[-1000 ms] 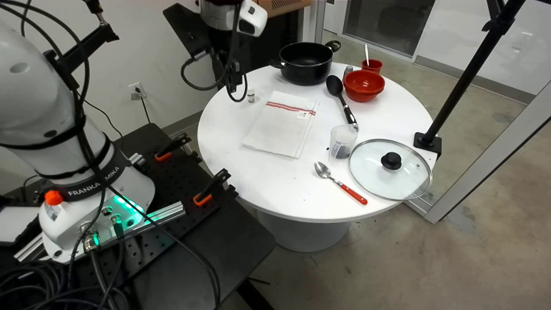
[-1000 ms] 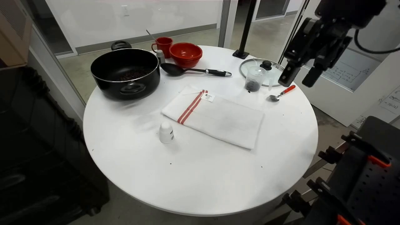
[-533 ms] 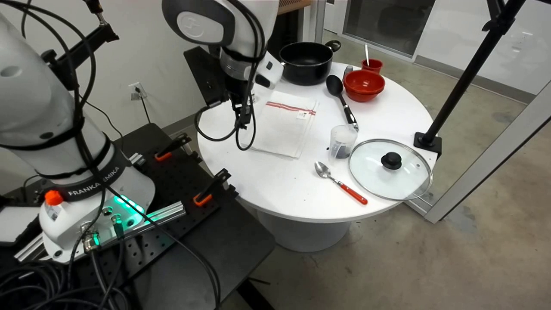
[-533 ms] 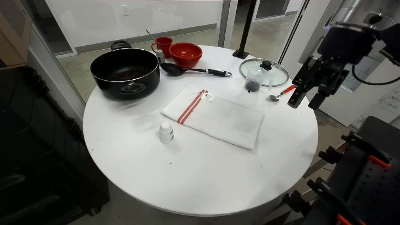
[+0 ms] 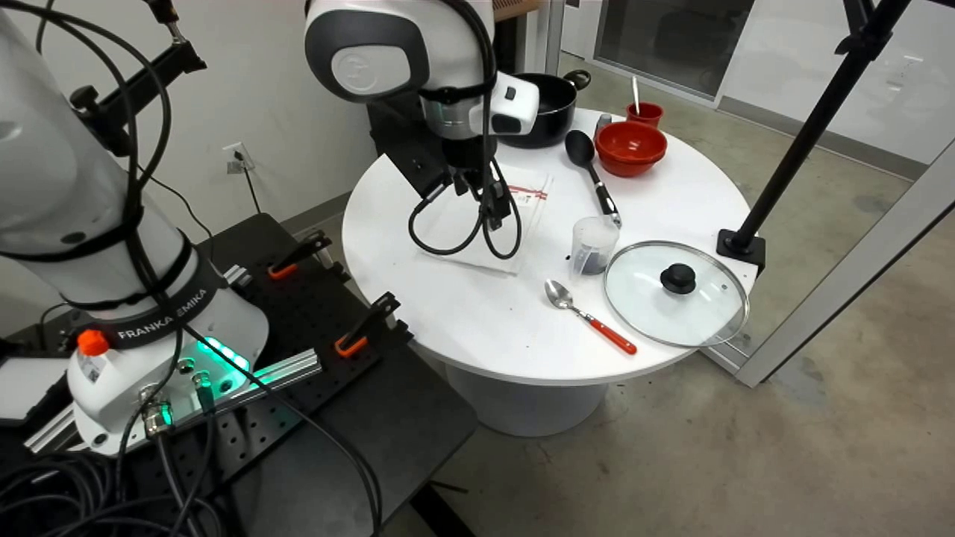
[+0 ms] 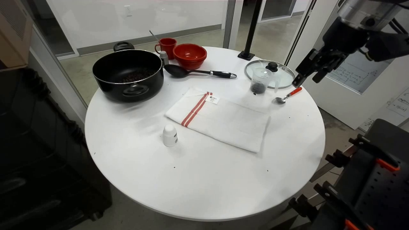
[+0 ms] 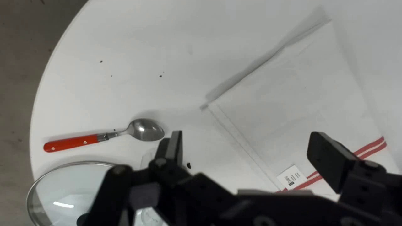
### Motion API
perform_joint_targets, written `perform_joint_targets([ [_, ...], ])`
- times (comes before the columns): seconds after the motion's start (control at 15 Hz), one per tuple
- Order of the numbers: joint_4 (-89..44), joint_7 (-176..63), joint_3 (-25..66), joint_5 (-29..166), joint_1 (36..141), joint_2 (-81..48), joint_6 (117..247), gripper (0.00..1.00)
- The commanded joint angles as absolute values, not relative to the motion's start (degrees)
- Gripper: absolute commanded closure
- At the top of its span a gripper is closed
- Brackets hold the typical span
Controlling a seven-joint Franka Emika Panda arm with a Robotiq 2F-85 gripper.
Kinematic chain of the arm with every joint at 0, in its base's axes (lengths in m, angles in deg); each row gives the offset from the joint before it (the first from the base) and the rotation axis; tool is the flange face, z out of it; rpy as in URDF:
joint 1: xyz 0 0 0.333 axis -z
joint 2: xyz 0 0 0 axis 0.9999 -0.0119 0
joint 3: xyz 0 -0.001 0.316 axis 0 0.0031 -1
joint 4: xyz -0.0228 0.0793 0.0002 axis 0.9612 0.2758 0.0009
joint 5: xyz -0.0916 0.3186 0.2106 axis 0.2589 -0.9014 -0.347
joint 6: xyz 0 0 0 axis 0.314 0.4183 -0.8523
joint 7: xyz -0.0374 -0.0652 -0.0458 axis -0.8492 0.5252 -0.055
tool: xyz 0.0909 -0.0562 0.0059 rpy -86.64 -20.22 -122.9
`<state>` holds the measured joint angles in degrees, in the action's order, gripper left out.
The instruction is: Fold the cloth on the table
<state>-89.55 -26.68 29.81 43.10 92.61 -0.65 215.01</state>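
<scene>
The cloth (image 6: 230, 123) is white with two red stripes and a small label near one end. It lies flat in layers on the round white table (image 6: 204, 182). In an exterior view my arm and cables partly cover the cloth (image 5: 456, 224). My gripper (image 6: 307, 80) is open and empty, held above the table on the spoon side of the cloth, touching nothing. It also shows in the wrist view (image 7: 246, 138), where a long edge of the cloth (image 7: 301, 94) runs between the fingers. The right finger covers part of the red stripes.
A red-handled spoon (image 5: 589, 317), a clear measuring cup (image 5: 594, 246) and a glass lid (image 5: 675, 313) lie beside the cloth. A black ladle (image 6: 201, 72), black pot (image 6: 127, 75), red bowls (image 6: 190, 56) and white shaker (image 6: 170, 135) stand around it. A black post (image 6: 250, 30) rises at the edge.
My arm has swung across over the cloth toward the measuring cup. The gripper dipped and tilted. It stays open. The cloth has not moved.
</scene>
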Motion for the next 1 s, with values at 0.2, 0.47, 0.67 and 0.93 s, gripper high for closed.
perform_joint_targets([
  [0.2, -89.44, -26.71, 29.83, 43.33, 92.61, -0.65, 216.11, 0.0],
  [0.47, -86.49, -32.13, 29.31, 45.02, 91.66, -6.29, 219.77, 0.0],
  [0.67, -82.22, -33.02, 28.91, 41.71, 92.32, -7.78, 216.24, 0.0],
  [0.93, -74.88, -30.51, 28.38, 36.74, 94.49, -10.89, 207.27, 0.0],
])
